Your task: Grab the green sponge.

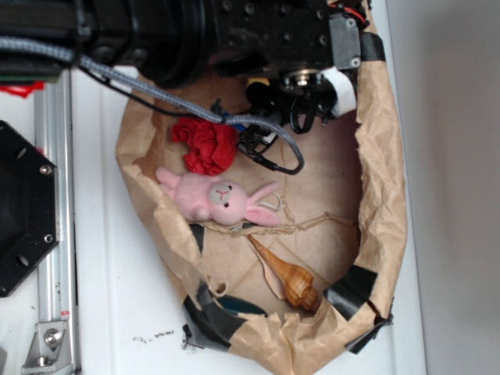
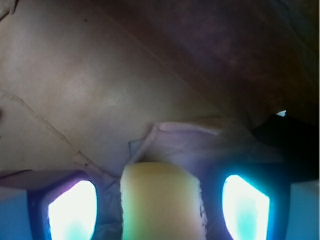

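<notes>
A white table [image 1: 117,297] is seen in the exterior view, bearing a large crumpled brown paper bag [image 1: 387,195] laid open as a shallow nest, patched with black tape [image 1: 353,287] at its lower rim. A black plate on a metal rail [image 1: 55,195] is seen at the left edge. The top of the frame is filled by the black robot arm [image 1: 234,27], from which a braided grey cable [image 1: 156,94] is looped down into the bag. The gripper itself is hidden under the arm body in this view.

Inside the bag, a pink plush bunny [image 1: 215,197] is laid on its side near the centre. A red ruffled cloth ball [image 1: 207,144] is placed just above it, close to the cable loop. A brown spiral shell [image 1: 289,280] is laid diagonally below the bunny, apart from it, its wide end near the tape.

In the wrist view, the gripper [image 2: 161,205] is seen from behind over the brown paper floor. The green sponge [image 2: 161,202], yellow in appearance, is seen between the two fingers [image 2: 250,205], with a gap left between it and each finger. The sponge is thus recorded as between the open jaws, not yet clamped, at the upper end of the bag. It is not visible in the exterior view.
</notes>
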